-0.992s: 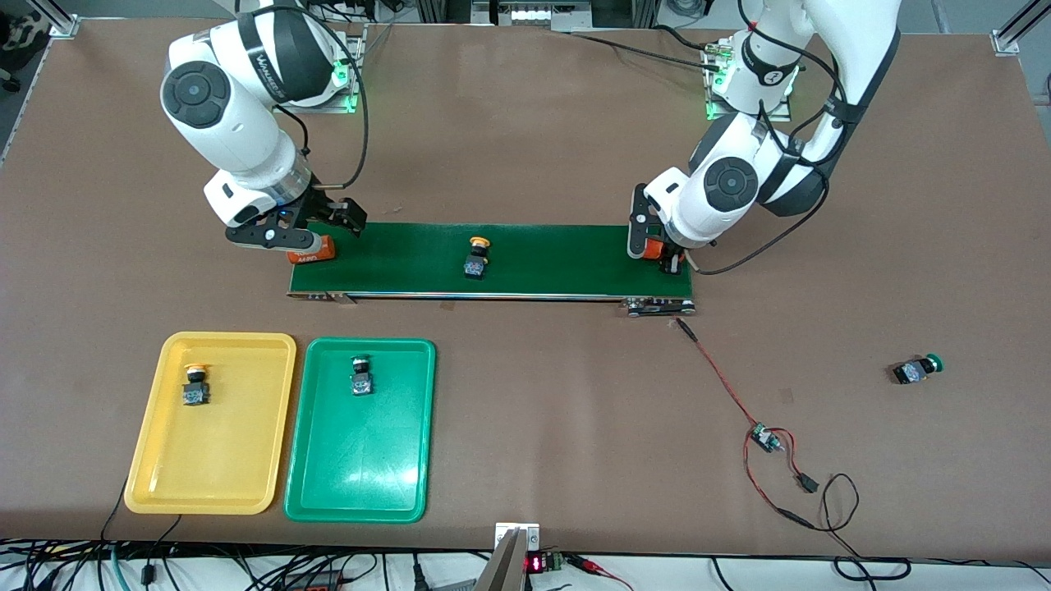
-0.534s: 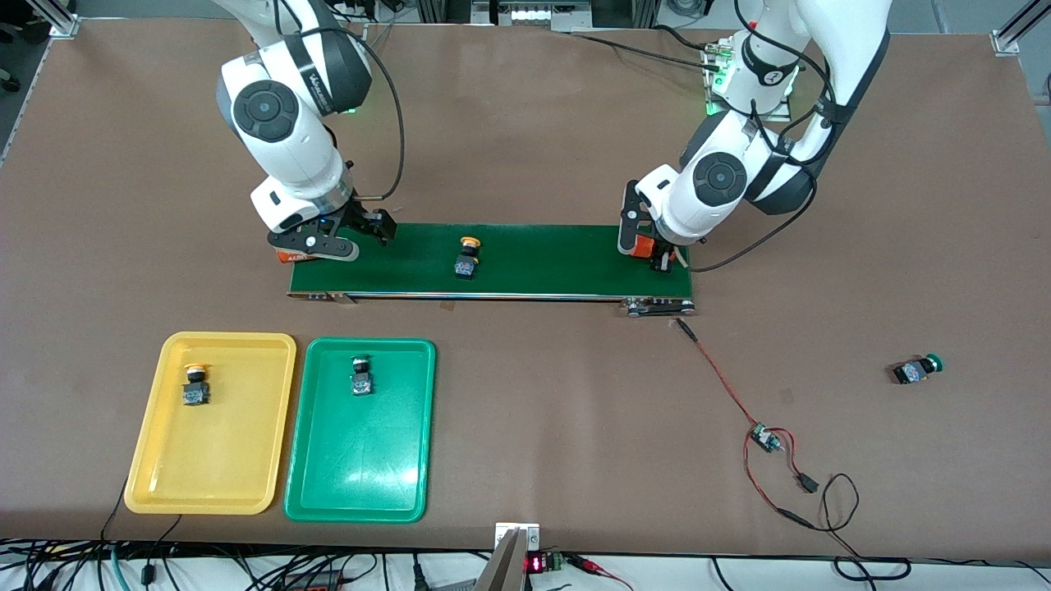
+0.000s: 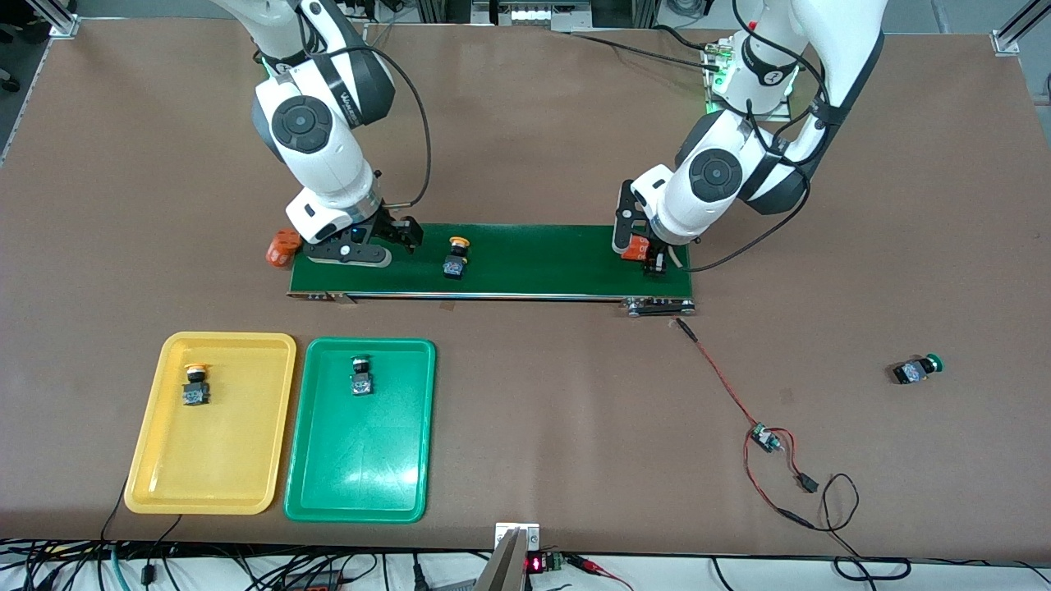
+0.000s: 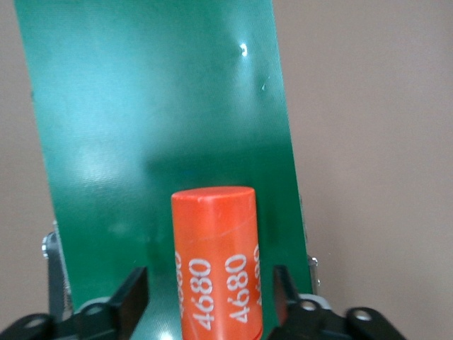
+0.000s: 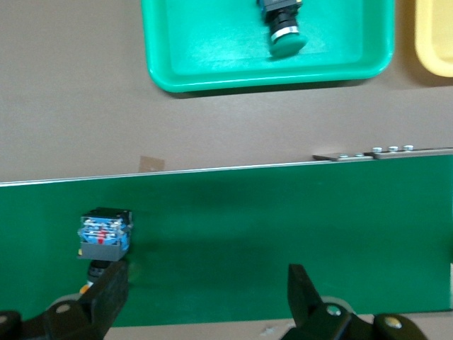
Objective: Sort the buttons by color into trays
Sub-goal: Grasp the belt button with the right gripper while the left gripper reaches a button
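Front view: yellow button (image 3: 454,257) lies on belt (image 3: 534,258), beside right pincer (image 3: 371,246), fingers apart, empty. Advice: centre over black body, descend straight, carry to yellow tray (image 3: 156,460). Left pincer (image 3: 649,254) at belt's other end, fingers spread astride orange cylinder (image 4: 216,262), not clamped.

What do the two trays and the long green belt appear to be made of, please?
Yellow tray and green tray: likely moulded plastic, glossy, with soft highlights and rounded rims. Belt: probably rubbery or PVC sheet, semi-matte with a fine texture in the left wrist view, edged by a metal strip.
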You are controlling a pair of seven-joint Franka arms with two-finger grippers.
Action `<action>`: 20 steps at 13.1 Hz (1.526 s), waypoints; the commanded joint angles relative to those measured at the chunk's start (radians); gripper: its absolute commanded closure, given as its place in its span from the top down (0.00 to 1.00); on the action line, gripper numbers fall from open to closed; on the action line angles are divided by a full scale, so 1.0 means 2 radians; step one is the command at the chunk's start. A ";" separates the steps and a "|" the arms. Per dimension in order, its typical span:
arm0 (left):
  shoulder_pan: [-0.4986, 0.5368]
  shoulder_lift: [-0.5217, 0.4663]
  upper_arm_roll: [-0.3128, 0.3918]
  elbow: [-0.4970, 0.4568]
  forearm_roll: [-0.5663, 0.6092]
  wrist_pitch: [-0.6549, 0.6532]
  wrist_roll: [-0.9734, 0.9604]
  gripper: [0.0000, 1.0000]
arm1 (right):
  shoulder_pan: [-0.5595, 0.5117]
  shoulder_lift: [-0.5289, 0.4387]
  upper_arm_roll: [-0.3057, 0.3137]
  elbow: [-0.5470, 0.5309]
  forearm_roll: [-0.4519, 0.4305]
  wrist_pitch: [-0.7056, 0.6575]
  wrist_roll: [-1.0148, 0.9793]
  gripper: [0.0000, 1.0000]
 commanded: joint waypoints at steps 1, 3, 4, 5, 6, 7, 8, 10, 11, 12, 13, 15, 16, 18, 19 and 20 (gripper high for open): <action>0.002 -0.035 0.002 0.000 0.004 -0.005 0.007 1.00 | 0.009 0.021 0.000 0.012 -0.004 0.013 0.010 1.00; 0.025 -0.063 0.015 0.006 0.003 -0.009 0.009 1.00 | 0.013 0.033 0.000 0.016 -0.007 0.019 0.029 1.00; 0.048 -0.070 0.019 0.014 0.004 -0.011 0.010 1.00 | 0.016 0.036 0.000 0.018 -0.008 0.023 0.029 1.00; 0.071 -0.070 0.021 0.020 0.003 -0.021 0.013 1.00 | 0.017 0.041 0.000 0.018 -0.008 0.029 0.029 1.00; 0.091 -0.069 0.030 0.023 0.003 -0.022 0.015 1.00 | 0.017 0.043 0.000 0.018 -0.008 0.031 0.030 1.00; 0.103 -0.067 0.043 0.023 0.004 -0.020 0.015 1.00 | 0.018 0.045 0.000 0.018 -0.008 0.033 0.030 1.00; 0.112 -0.062 0.059 0.023 0.004 -0.018 0.014 1.00 | 0.017 0.047 0.000 0.018 -0.008 0.037 0.030 1.00; 0.149 -0.046 0.102 0.023 0.002 -0.017 0.019 1.00 | 0.018 0.055 0.000 0.018 -0.008 0.047 0.030 1.00; 0.172 -0.034 0.109 0.026 -0.004 -0.016 0.018 1.00 | 0.017 0.061 0.000 0.018 -0.009 0.053 0.029 1.00; 0.192 -0.017 0.111 0.037 -0.004 -0.016 0.016 1.00 | 0.017 0.067 0.000 0.018 -0.009 0.059 0.029 1.00; 0.214 0.007 0.111 0.055 -0.004 -0.017 0.017 1.00 | 0.017 0.072 0.000 0.018 -0.010 0.065 0.029 1.00; 0.237 0.047 0.112 0.090 -0.002 -0.018 0.018 1.00 | 0.017 0.079 0.000 0.018 -0.022 0.066 0.027 1.00; 0.244 0.062 0.113 0.109 -0.002 -0.018 0.018 1.00 | 0.017 0.081 0.000 0.017 -0.025 0.063 0.026 1.00; 0.256 0.092 0.123 0.158 0.000 -0.022 0.016 1.00 | 0.017 0.081 0.000 0.017 -0.026 0.051 0.027 1.00; 0.261 0.105 0.131 0.179 0.003 -0.022 0.018 1.00 | 0.017 0.081 0.000 0.017 -0.026 0.050 0.027 1.00; 0.265 0.116 0.132 0.197 0.003 -0.022 0.022 1.00 | 0.016 0.081 0.000 0.017 -0.026 0.050 0.029 1.00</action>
